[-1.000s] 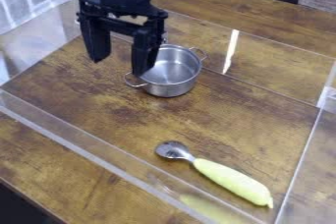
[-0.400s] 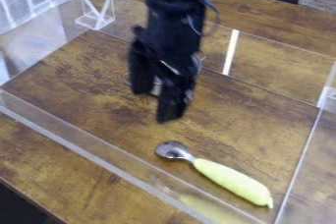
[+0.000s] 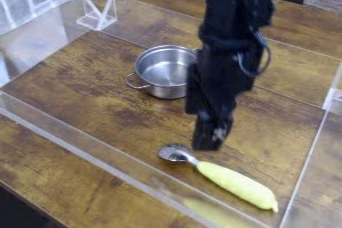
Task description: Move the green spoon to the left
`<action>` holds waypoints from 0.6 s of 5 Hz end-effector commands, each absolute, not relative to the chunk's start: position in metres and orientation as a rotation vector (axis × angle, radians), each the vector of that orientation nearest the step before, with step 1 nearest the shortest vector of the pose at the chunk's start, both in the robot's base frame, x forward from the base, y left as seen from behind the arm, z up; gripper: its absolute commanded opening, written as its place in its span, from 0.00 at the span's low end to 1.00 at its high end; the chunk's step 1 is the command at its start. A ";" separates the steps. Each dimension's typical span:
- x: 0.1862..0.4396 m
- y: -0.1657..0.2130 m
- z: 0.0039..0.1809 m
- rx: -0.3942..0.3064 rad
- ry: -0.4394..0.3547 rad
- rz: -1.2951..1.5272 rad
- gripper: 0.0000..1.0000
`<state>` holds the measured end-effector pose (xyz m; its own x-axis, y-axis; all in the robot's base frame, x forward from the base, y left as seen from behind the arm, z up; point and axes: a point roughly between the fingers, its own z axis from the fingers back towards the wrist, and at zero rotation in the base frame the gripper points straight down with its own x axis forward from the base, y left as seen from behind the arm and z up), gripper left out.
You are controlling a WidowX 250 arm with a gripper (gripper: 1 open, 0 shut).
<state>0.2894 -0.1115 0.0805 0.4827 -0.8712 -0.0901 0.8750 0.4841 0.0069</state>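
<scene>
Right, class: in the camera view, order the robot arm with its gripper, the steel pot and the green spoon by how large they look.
1. Robot arm with gripper, clearly largest.
2. Green spoon and steel pot: too alike to rank, and the spoon lies nearer the camera.

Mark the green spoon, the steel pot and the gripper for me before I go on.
green spoon (image 3: 235, 184): camera view, middle of the yellow-green handle.
steel pot (image 3: 166, 71): camera view, inside of the bowl.
gripper (image 3: 206, 130): camera view, between the dark fingers, above the spoon's metal bowl.
</scene>
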 end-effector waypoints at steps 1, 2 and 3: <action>0.284 -0.123 0.075 0.064 0.020 -1.282 1.00; 0.286 -0.124 0.066 0.059 0.014 -1.306 1.00; 0.290 -0.120 0.060 0.046 0.008 -1.295 1.00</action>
